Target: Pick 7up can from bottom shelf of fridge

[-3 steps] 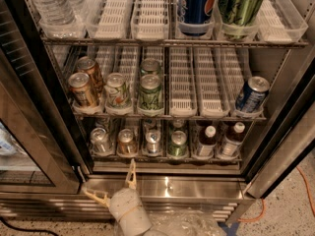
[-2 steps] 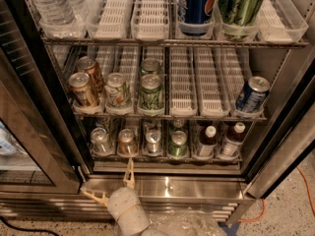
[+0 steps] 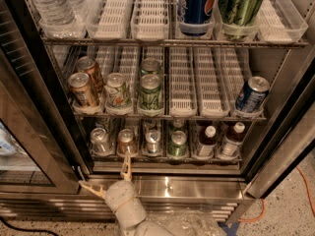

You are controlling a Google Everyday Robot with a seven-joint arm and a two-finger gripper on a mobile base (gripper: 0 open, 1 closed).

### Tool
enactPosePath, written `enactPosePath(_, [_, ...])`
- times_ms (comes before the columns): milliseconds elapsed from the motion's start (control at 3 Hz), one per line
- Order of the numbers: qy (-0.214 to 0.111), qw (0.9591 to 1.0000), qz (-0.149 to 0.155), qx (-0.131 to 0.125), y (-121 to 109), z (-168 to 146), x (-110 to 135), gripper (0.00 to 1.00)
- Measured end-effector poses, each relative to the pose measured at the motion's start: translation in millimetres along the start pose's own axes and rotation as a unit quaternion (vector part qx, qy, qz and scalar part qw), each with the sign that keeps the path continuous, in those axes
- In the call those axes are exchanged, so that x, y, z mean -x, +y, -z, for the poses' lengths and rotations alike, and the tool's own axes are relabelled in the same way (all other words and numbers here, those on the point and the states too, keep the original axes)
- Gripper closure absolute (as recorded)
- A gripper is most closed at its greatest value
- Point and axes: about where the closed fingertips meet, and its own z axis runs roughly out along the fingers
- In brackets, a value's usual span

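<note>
The fridge (image 3: 197, 187) stands open, its glass door (image 3: 29, 146) swung out at 3 o'clock, so every rack is within reach from the front. The tool (image 3: 103, 168) sits at about 7 o'clock in the view, just outside the steel sill and below the bottom shelf (image 3: 162, 158). Its two fingers are spread wide apart and hold nothing. One finger (image 3: 126, 163) points up to 12 o'clock toward the rack, and the other reaches out to 9 o'clock.

The 7up can (image 3: 100, 139) stands upright at the front of the fourth lane from the left of that shelf, at about 2 o'clock from the tool and not touched by it. A slim silver can stands just beside it at 9 o'clock. Further along are a copper-brown can and one more can, and at 3 o'clock are two bottles (image 3: 219, 141).

The slotted lanes keep each drink upright in its own row against the low front rail. The wide spread looks meant to straddle the can. Because the silver can stands so near, the inner finger would probably have to slip between the two. The rail suggests the can must be lifted over it, not dragged.
</note>
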Motion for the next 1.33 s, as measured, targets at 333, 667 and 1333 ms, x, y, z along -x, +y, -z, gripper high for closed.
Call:
enactPosePath(333, [0.004,0.9997,0.01,0.02,-10.7,4.2,3.2,0.0])
enactPosePath(667, [0.006,0.9996,0.01,0.025,-12.3,3.5,5.3,0.0])
enactPosePath(1333, [0.065,0.9974,-0.018,0.028,-18.9,0.7,-16.6,0.0])
